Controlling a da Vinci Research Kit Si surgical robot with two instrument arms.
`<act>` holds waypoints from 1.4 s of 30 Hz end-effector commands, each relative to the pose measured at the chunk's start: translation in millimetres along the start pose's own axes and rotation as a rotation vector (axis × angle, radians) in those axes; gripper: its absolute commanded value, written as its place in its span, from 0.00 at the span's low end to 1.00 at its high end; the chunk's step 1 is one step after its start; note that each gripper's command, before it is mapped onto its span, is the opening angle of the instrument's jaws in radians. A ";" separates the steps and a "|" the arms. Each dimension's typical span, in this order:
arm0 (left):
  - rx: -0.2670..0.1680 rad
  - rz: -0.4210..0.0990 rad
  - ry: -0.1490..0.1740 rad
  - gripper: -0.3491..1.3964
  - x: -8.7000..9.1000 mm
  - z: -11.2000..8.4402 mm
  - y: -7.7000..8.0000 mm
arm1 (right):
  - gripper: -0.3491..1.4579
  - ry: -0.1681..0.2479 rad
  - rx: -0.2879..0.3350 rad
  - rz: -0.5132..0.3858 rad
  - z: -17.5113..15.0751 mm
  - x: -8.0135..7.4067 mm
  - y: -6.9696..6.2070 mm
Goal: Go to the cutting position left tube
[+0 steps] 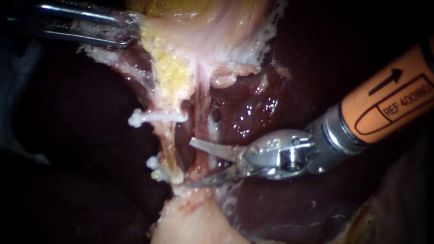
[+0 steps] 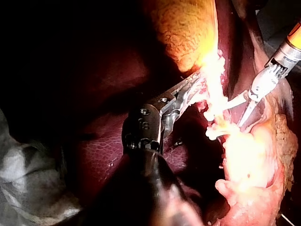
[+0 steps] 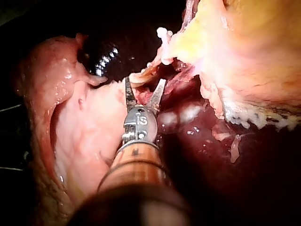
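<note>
My right instrument (image 1: pixel 187 163) has its blades wide apart with a tube (image 1: pixel 199 105) between them, white clips (image 1: pixel 158 116) alongside. My left instrument (image 1: pixel 131 30) is clamped on pale tissue (image 1: pixel 148 36).

Liver (image 1: pixel 282 215): dark red, glossy, bearing all else. On liver: yellow gallbladder (image 1: pixel 185 0); pale tissue band (image 1: pixel 174 72) with white clips (image 1: pixel 158 116); pink tissue mass (image 1: pixel 192 234). Beside liver: grey cloth (image 2: pixel 23 174).
</note>
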 end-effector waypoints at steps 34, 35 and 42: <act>0.001 0.000 0.001 0.00 0.0 0.3 0.0 | 0.99 0.219 0.137 0.108 7.5 5.9 1.3; 0.001 0.000 0.001 0.00 0.0 0.3 0.0 | 0.99 0.219 0.137 0.108 7.5 5.9 1.2; 0.001 0.000 0.001 0.00 0.0 0.3 0.0 | 0.99 0.228 0.143 0.105 7.6 6.7 -0.1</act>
